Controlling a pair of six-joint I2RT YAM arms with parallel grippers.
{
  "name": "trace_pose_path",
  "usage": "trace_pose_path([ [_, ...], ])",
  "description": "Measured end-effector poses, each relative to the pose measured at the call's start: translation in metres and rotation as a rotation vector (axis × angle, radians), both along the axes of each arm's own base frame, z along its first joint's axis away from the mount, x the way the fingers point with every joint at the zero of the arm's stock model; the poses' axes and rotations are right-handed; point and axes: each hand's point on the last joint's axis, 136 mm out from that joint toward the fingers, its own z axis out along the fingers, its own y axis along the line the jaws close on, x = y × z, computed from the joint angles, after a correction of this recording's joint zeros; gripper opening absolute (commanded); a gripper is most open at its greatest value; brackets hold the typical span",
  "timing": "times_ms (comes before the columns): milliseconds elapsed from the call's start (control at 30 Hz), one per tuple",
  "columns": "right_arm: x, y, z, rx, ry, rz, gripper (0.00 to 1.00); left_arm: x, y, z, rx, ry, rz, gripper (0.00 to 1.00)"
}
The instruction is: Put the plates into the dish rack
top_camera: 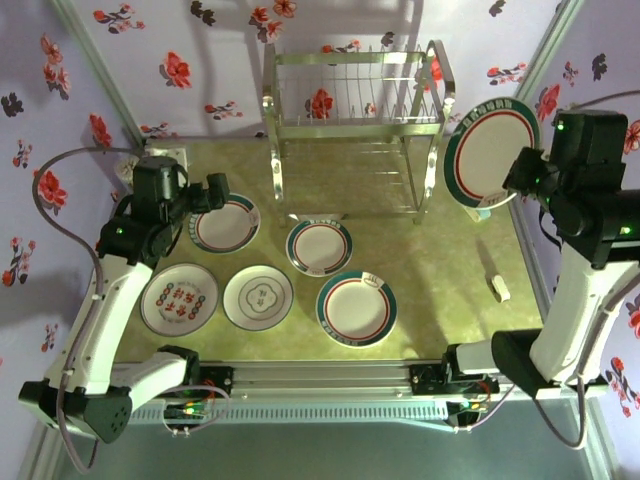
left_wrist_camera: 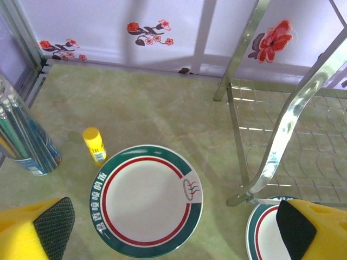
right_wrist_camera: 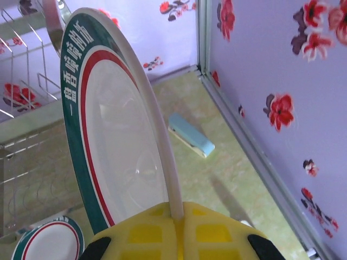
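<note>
Your right gripper [right_wrist_camera: 176,214] pinches a green-banded white plate [top_camera: 490,150] by its rim, just right of the shiny wire dish rack [top_camera: 350,100]; left gripper [left_wrist_camera: 174,225] spread; left wrist view adds a yellow tube [left_wrist_camera: 94,143].

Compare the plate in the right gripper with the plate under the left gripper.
The green-and-red-banded white plate in the right gripper stands on edge, lifted off the table; the matching plate under the left gripper lies flat on it. First clamped, second untouched. Same banded, lettered rim.
</note>
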Motion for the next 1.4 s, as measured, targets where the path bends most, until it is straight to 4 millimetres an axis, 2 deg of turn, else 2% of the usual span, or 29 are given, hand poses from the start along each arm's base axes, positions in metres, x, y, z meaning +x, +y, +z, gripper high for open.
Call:
trace_pose_path([
  [100,0.011,0.002,0.015,-0.030,-0.045,-0.004,0.00,0.001,0.000,0.003,-0.002,-0.006,0.000,1.00],
  [267,0.022,0.010,0.020,-0.083,-0.061,0.013,0.00,0.001,0.000,0.007,-0.004,-0.014,0.000,1.00],
  [467,0.046,0.039,0.035,-0.204,-0.151,0.088,0.00,0.001,0.000,0.010,-0.006,-0.019,0.000,1.00],
  [667,0.068,0.073,0.070,-0.340,-0.297,0.111,0.00,0.000,0.000,0.009,-0.005,-0.015,0.000,1.00],
  [900,0.088,0.089,0.094,-0.425,-0.398,0.013,0.00,-0.001,0.000,0.010,-0.005,-0.019,0.000,1.00],
  [1167,0.115,0.095,0.094,-0.459,-0.422,-0.134,0.00,-0.005,0.002,0.015,-0.007,-0.035,-0.001,1.00],
  [1400,0.157,0.121,0.067,-0.499,-0.378,-0.137,0.00,-0.008,0.002,0.007,-0.003,-0.021,-0.001,1.00],
])
